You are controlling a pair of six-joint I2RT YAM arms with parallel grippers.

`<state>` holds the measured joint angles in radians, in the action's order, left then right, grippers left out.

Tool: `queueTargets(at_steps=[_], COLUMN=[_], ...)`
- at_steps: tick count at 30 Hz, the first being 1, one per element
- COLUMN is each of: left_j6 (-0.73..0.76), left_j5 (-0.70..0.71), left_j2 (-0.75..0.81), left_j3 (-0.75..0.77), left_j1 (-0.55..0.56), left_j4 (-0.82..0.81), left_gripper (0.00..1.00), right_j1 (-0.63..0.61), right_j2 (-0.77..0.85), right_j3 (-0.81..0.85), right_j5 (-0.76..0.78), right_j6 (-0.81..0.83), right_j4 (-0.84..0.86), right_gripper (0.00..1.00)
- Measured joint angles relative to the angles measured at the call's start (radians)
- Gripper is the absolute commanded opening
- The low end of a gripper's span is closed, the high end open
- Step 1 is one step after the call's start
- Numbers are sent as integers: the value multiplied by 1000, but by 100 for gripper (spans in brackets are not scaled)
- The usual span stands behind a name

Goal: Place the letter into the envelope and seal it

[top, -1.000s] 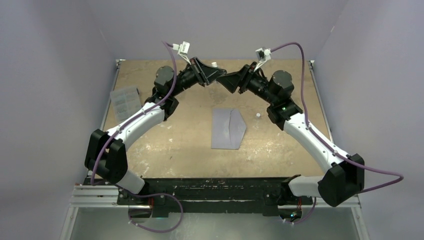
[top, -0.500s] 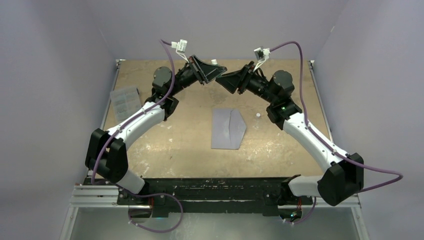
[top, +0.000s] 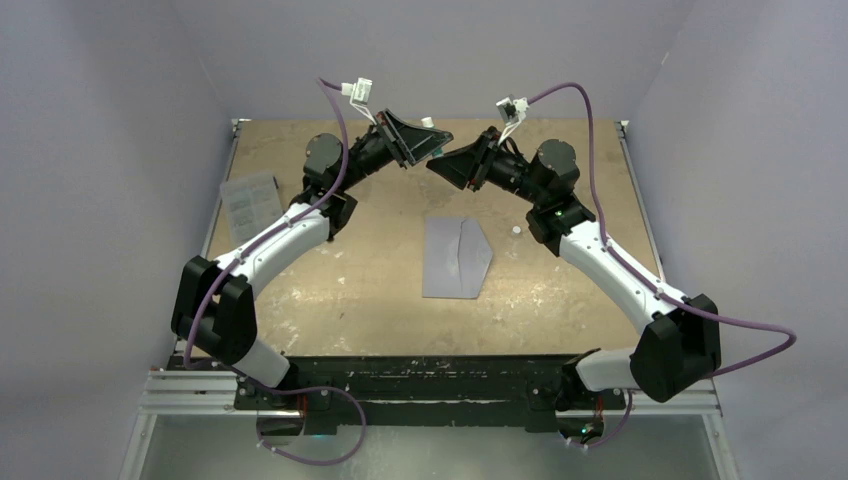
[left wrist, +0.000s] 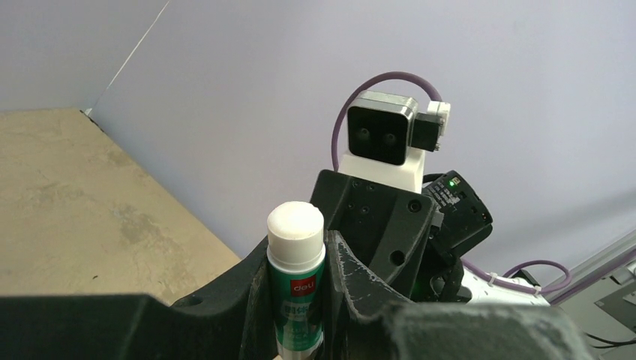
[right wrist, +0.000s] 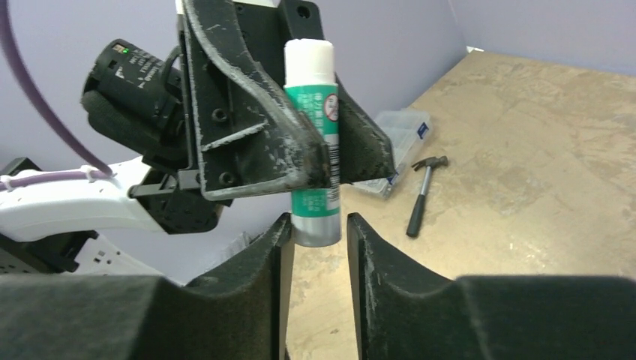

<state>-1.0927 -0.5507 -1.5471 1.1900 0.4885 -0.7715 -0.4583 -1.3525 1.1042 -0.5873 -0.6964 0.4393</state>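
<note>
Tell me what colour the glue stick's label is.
Green, on the glue stick, clearest in the right wrist view.

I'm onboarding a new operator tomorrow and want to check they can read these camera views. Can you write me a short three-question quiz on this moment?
1. True or false: the envelope lies flat on the table, and neither gripper touches it.
2. Pick one: what is clamped in the left gripper? A) a screwdriver B) a glue stick C) a peach sheet
3. In a few words: where do the fingers of the right gripper stand relative to the glue stick?

Key
1. True.
2. B.
3. On either side of the end opposite its white tip, with a slim gap showing at one finger.
</note>
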Motion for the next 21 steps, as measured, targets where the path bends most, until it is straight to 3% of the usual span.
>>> queueTargets(at_steps=[3,9,16,21], left_j6=[-9,-34,-41,-58], left_j5=[-6,-29,-185,-311], left_j2=[-7,-10,-32,-35], left_j3=[0,3,54,61], left_j1=[-5,-11,-30,-50], left_j4=[-9,-56,-148,-356], left_gripper=[0,0,0,0], right_j1=[-3,-5,10,9], right_j2=[1,0,-12,-96], right_j3=[0,-2,-38,-86], right_j5=[0,-14,-126,-184], right_j6=[-6,-32,-209,-529], right_j4=[15,60,260,663], right_gripper=[28,0,0,0])
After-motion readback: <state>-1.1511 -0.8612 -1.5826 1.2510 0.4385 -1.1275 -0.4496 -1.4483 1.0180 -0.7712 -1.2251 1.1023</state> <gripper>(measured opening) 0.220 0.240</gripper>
